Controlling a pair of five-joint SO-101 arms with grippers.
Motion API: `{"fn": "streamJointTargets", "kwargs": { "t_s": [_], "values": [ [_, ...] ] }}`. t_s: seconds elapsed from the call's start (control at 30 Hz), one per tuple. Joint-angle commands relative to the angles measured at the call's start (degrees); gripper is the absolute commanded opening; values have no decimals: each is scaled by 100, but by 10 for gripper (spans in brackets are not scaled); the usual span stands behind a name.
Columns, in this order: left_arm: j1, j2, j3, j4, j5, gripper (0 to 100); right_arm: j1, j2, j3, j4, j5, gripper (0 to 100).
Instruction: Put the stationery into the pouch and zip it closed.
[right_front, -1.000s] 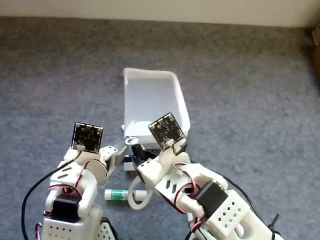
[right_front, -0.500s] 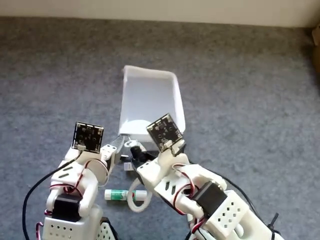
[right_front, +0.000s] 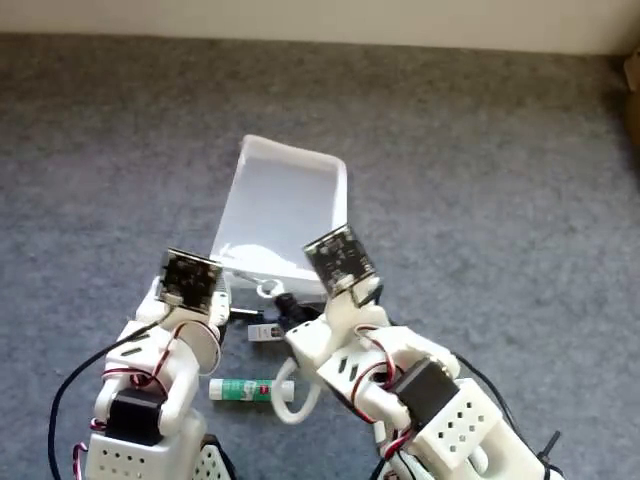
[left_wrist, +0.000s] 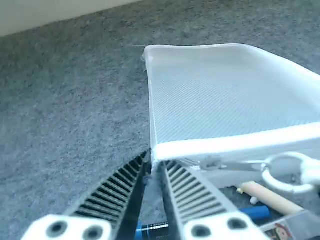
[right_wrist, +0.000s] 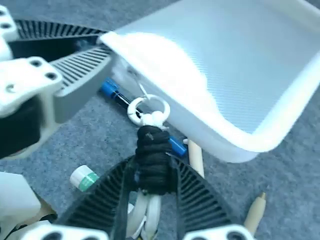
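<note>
Grey carpet (right_front: 500, 150) throughout. White mesh pouch (right_front: 283, 200), mouth toward the arms. At its near corner: left gripper (left_wrist: 154, 162), jaws pinched on the fabric. At its mouth: right gripper (right_wrist: 152, 167), clamped on black zip cord (right_wrist: 151, 147). Below its mouth edge: blue pen (right_wrist: 111, 91), pencil (right_wrist: 196, 159). Near pouch, outside: glue stick (right_front: 240, 389).

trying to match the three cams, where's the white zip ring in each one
high view: ring at the pouch's near edge, between the two arms.
left wrist view: ring by the pouch rim, off to the side of the left claw.
right wrist view: ring just ahead of the right claw, on the black cord it grips.
shared landmark: the pouch's white rim.
</note>
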Motion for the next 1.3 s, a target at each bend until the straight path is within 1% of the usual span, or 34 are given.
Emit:
{"fn": "streamJointTargets", "kwargs": {
  "t_s": [0.0,0.1,0.2,0.37,0.53,0.67,0.83,1.03,1.13,1.27],
  "values": [
    [-136,-75,-321,-105,-484,6,602,-180,-418,242,334,4],
    [-136,-75,-321,-105,-484,6,1059,-180,-418,286,527,4],
    [-136,-75,-321,-105,-484,6,1393,-180,-418,286,536,4],
    [-145,-75,-321,-105,-484,6,1552,-268,-418,286,554,4],
    [-145,-75,-321,-105,-484,6,1684,-1007,-418,620,1099,4],
    [-145,-75,-321,-105,-484,6,1692,-1349,-418,743,1125,4],
    [-145,-75,-321,-105,-484,6,1727,-1235,-418,725,1125,4],
    [-145,-66,-321,-105,-484,6,2501,-1059,-409,725,1160,4],
    [-145,-66,-312,-105,-484,6,2677,-1051,-374,725,1398,4],
    [-145,-66,-303,-105,-484,6,2800,-1051,-409,734,1415,4]
  ]
}}
